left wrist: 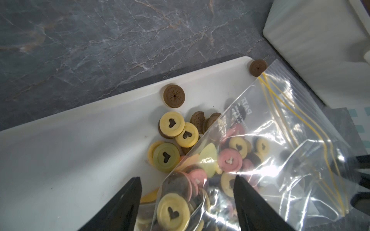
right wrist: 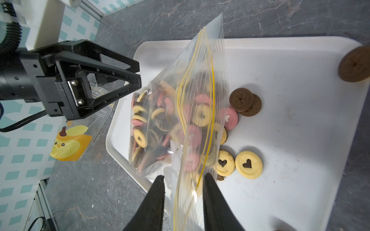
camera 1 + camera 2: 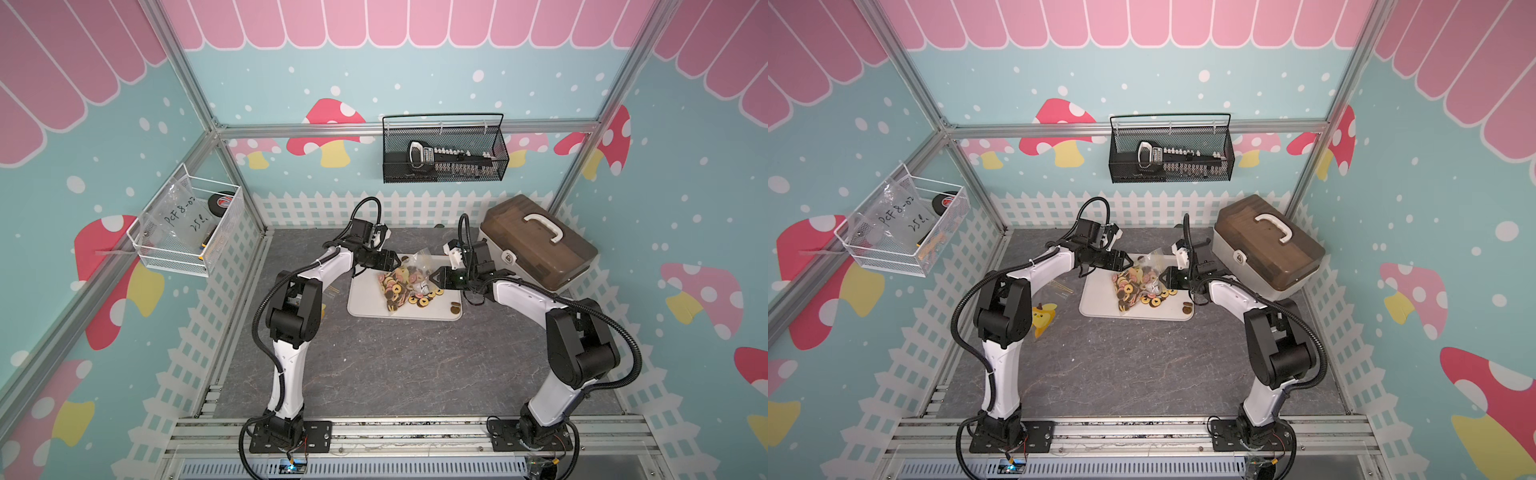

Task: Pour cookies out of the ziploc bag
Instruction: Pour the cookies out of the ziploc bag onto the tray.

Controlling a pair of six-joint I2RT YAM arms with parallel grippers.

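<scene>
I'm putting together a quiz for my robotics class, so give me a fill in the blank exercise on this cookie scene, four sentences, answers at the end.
1. Loose cookies lie on a white ____.
2. The yellow cookies have a ____-shaped hole in the middle.
3. The left gripper has its jaws ____.
4. The closed box is ____ on top.

Missing words: tray; heart; open; brown.
</scene>
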